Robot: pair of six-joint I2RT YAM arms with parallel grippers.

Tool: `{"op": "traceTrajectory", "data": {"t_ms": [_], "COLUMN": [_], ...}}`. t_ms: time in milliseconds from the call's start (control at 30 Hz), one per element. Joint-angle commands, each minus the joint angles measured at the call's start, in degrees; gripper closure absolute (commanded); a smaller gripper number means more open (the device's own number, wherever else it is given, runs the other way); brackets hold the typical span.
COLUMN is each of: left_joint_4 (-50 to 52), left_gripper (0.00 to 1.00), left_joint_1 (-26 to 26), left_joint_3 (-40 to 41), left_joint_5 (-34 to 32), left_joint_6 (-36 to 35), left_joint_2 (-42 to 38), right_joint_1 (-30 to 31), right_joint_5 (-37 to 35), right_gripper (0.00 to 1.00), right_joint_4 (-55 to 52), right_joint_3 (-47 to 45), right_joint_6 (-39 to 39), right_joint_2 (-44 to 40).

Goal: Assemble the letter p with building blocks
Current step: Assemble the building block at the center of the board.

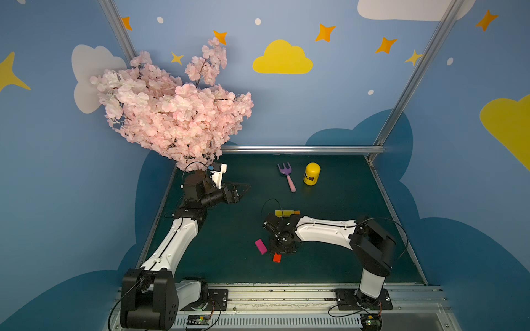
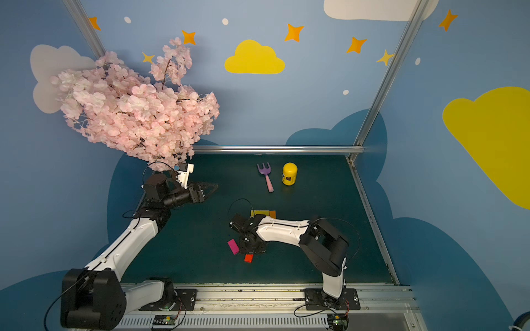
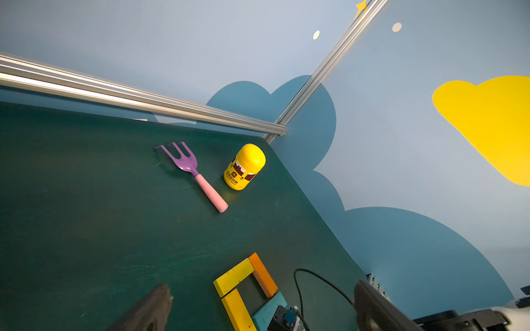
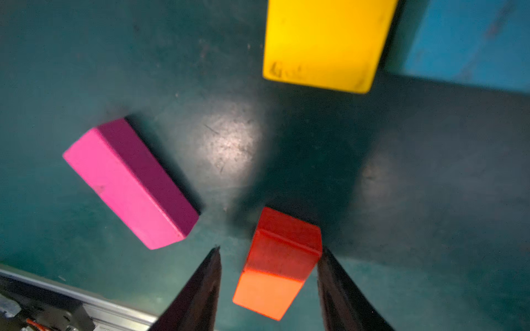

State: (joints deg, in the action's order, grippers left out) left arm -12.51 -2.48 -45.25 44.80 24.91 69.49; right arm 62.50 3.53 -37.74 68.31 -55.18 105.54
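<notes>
The left gripper (image 1: 243,189) is seen spread wide and empty at centre left in a top view, above the mat (image 1: 344,206). The right gripper (image 4: 271,250) stands astride the red block (image 1: 277,257) at lower centre. One finger (image 4: 338,286) is at the block's edge and a gap shows at the other, so nothing is clamped. The magenta block (image 1: 260,246) lies loose just left of it. The P loop (image 1: 282,213), made of two yellow, one orange and one teal block, sits at frame centre, partly hidden behind the right arm. One container is noted at upper centre: a yellow jar (image 3: 245,167), lidded, contents not visible, beside a fork (image 3: 187,164).
</notes>
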Motion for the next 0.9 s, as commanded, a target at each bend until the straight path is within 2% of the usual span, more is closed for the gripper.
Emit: {"op": "traceTrajectory", "data": {"t_ms": [0,167,433,867], "left_joint_4": [-0.45,-0.22,-0.32,-0.76], "left_gripper": [0.0,0.0,0.0,0.0], "left_joint_1": [0.2,0.18,0.2,0.19], "left_joint_3": [0.58,0.77,0.76,0.78], "left_joint_5": [0.45,0.14,0.2,0.64], "left_joint_6": [0.06,-0.2,-0.11,0.24], "left_joint_2": [-0.02,-0.35,-0.2,-0.38], "right_joint_1": [0.23,0.76,0.69,-0.77], "right_joint_5": [-0.8,-1.22,-2.97,-6.82], "right_gripper": [0.52,0.59,0.66,0.69], "right_joint_4": [-3.05,-5.17,-6.38,-5.11], "right_joint_3": [1.92,4.28,4.67,4.42], "right_joint_6": [-0.11,0.49,0.35,-0.09], "right_joint_2": [1.37,2.8,2.85,1.56]}}
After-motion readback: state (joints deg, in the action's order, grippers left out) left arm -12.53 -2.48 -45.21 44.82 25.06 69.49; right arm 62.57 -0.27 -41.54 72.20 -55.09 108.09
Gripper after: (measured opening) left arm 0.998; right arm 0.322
